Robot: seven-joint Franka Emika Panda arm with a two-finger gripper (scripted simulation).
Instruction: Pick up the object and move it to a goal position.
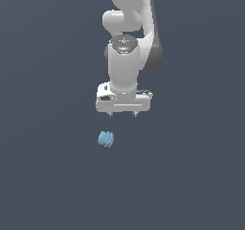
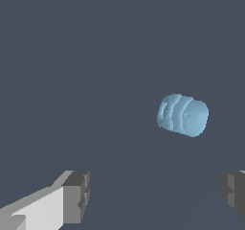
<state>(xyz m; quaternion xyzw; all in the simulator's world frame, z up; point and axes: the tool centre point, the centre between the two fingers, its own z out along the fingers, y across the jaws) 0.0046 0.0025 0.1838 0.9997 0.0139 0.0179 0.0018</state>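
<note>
From my exterior view, the arm (image 1: 125, 37) comes down from the top centre of the frame and ends in the white claw (image 1: 123, 114), which sits a little above the middle of the picture. Its two short fingertips (image 1: 111, 114) poke out below the white body, set well apart, and nothing is between them. In the wrist view I see the same: one grey pad (image 2: 76, 197) at the lower left and the other at the lower right edge, with a wide gap of bare bench (image 2: 95, 56) between. So the claw (image 2: 155, 195) is spread wide and holding nothing.

The object (image 1: 106, 139) is a small light-blue lump with ridged sides. In the exterior view it lies below the claw and slightly toward the exterior view's left, just lower than the left fingertip, not touching it. In the wrist view the object (image 2: 183, 115) shows right of centre, apart from both pads, its ribs running across its rounded side.

Around it the bench (image 1: 48, 176) is one flat dark grey-blue field in both views. I see no rim, wall or corner anywhere in either frame, and open surface lies on every side of the object.

I can read no writing or brand. The only markings are tiny red and green dots on the dark cap (image 1: 124, 43) of the wrist joint, too small to make out.
</note>
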